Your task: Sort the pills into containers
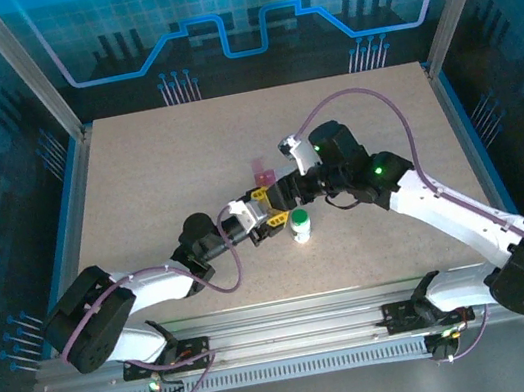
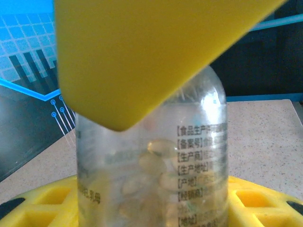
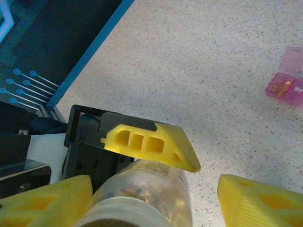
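Note:
A see-through vial [image 2: 156,165] holding yellowish-amber capsules and bearing printed text is clamped between the yellow fingers of my left gripper [image 2: 151,170], which is shut on it above mid-table [image 1: 263,211]. In the right wrist view the vial [image 3: 151,184] points its white rim toward the camera. My right gripper [image 3: 151,203] straddles that end, open, with a gap on its right side. The left gripper's upper finger [image 3: 156,142] lies across the vial. A white bottle with a green cap [image 1: 301,225] stands upright just in front of both grippers. The pink box [image 1: 261,171] [image 3: 286,78] lies open behind them.
The speckled beige tabletop [image 1: 140,197] spreads to the left and back. Metal frame posts and blue walls close in the sides. The right arm's purple cable [image 1: 401,121] arcs over the right half.

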`<act>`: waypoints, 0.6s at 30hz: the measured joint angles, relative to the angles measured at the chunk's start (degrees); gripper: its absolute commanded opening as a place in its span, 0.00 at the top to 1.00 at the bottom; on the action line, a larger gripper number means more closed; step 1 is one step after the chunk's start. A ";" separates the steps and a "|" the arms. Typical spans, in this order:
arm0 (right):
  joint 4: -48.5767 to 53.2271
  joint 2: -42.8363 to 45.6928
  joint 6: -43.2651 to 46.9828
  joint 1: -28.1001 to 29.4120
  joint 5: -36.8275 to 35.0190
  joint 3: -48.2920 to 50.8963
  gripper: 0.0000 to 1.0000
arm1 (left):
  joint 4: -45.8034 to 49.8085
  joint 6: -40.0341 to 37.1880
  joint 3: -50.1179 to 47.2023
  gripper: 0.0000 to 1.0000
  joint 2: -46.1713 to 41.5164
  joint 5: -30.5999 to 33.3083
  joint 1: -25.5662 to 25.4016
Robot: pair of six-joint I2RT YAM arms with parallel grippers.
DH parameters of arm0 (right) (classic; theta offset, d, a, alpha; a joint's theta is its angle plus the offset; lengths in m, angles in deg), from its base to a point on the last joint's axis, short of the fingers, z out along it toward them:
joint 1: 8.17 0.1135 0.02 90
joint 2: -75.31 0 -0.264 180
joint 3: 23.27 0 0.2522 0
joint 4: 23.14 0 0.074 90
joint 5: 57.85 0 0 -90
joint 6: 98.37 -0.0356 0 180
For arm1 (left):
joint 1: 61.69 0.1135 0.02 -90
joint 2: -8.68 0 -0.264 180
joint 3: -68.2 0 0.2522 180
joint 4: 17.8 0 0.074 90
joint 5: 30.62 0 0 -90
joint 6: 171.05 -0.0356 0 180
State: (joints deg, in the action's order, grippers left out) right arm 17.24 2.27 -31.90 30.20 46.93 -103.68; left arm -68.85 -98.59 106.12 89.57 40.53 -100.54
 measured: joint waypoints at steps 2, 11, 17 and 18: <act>0.07 -0.11 0.00 0.00 0.28 -0.02 0.32 | 0.26 -0.48 0.00 1.00 0.00 0.00 0.00; 1.95 -1.62 0.63 0.39 0.70 -1.36 0.31 | 0.31 -1.44 0.00 1.00 0.00 0.28 -0.17; 3.72 -2.23 1.29 1.38 0.59 -1.57 0.33 | 0.24 -2.16 0.00 1.00 0.00 0.70 -0.39; 4.07 -2.40 1.53 1.57 0.44 -1.75 0.37 | 0.22 -2.19 0.00 1.00 0.00 0.90 -0.39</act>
State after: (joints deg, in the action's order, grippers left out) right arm 21.30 -0.13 -30.37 31.77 47.37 -105.43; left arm -68.63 -100.77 106.12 89.57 41.43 -100.93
